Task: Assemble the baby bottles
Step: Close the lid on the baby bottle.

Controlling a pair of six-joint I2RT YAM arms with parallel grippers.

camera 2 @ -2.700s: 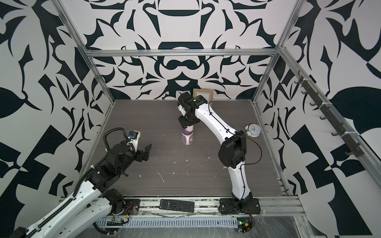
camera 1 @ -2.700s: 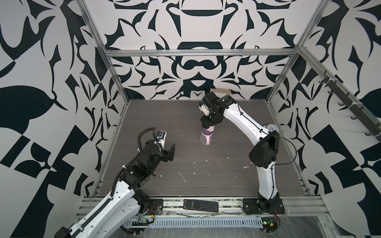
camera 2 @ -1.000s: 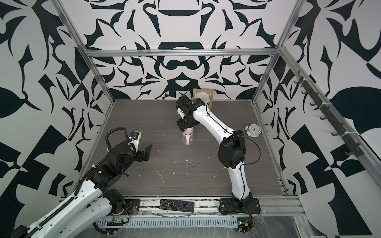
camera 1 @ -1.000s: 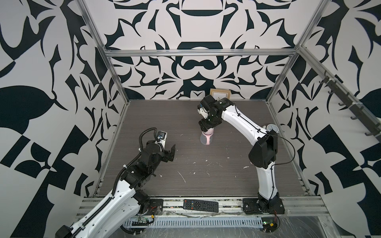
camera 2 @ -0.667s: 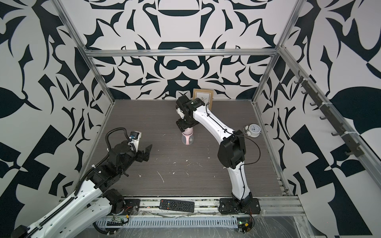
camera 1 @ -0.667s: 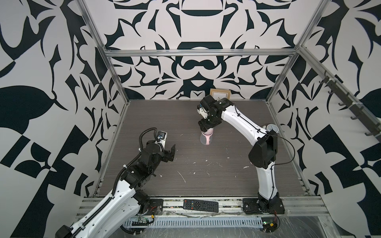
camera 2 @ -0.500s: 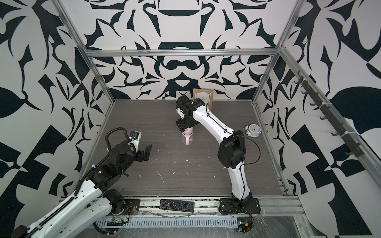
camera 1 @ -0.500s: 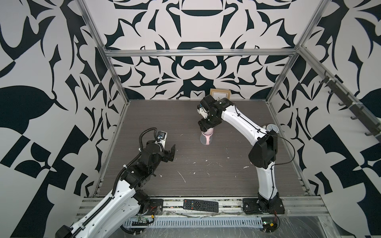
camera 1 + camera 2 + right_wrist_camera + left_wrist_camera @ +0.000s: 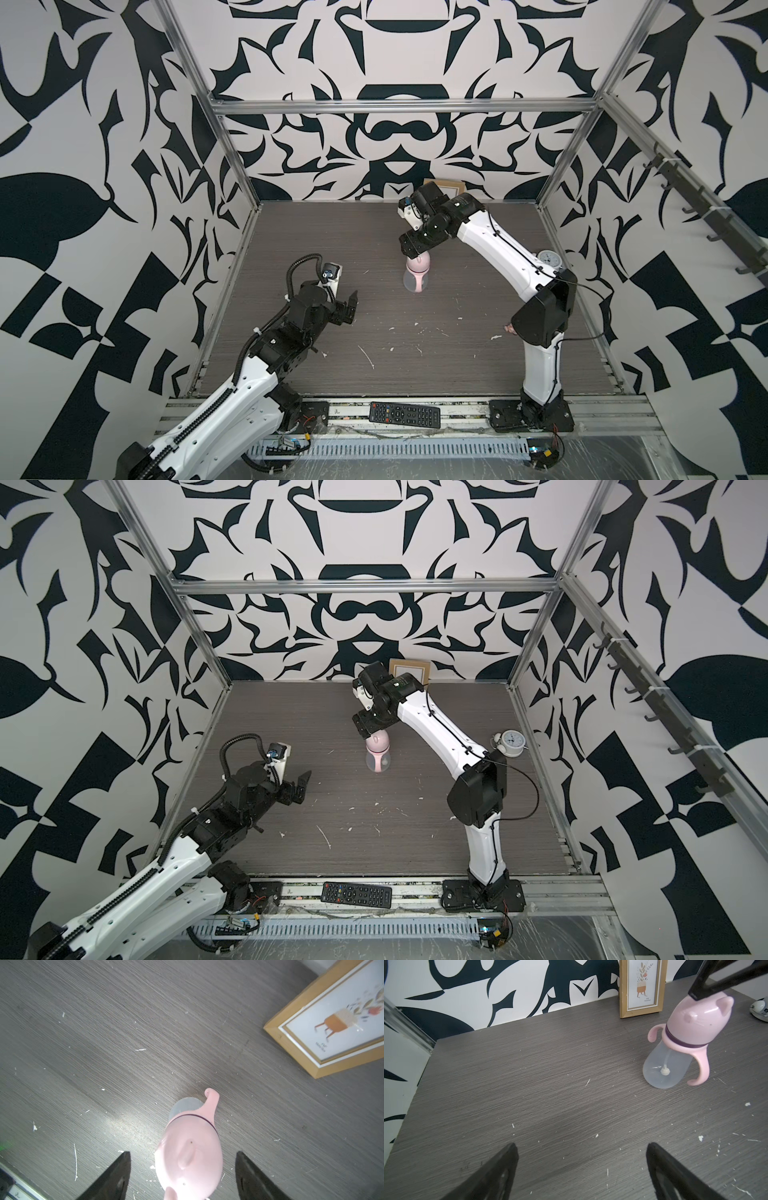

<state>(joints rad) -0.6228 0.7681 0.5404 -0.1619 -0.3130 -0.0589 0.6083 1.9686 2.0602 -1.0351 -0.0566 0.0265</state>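
Above, the right gripper (image 9: 181, 1154) stood open astride the bottle's pink cap (image 9: 695, 1020); the left gripper (image 9: 580, 1147) gaped wide.

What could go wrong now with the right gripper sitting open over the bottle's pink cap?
1. The right gripper straddles the pink cap with jaws open, and the left wrist view shows one finger seemingly against it; pulling off sideways could topple the bottle, which looks tilted there.
2. The picture frame stands close behind that arm and could get knocked.
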